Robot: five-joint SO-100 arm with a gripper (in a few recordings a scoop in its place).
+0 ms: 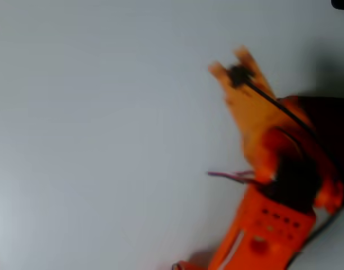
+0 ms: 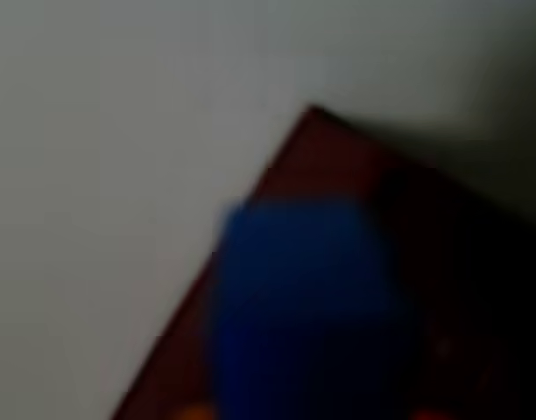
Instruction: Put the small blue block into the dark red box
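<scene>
The pale tabletop [image 1: 104, 140] stretches bare to the left. At the far right in the overhead view the orange arm reaches up from the near edge, bent over the box [image 1: 329, 121], a dark red shape half hidden beneath it. This looks like the carry step. In the wrist view the block [image 2: 303, 306] looms large and blurred over the box corner [image 2: 316, 144], seemingly held by the tool [image 1: 231, 67], though how wide it stands I cannot tell. Next, it must centre over the dark interior and release.
</scene>
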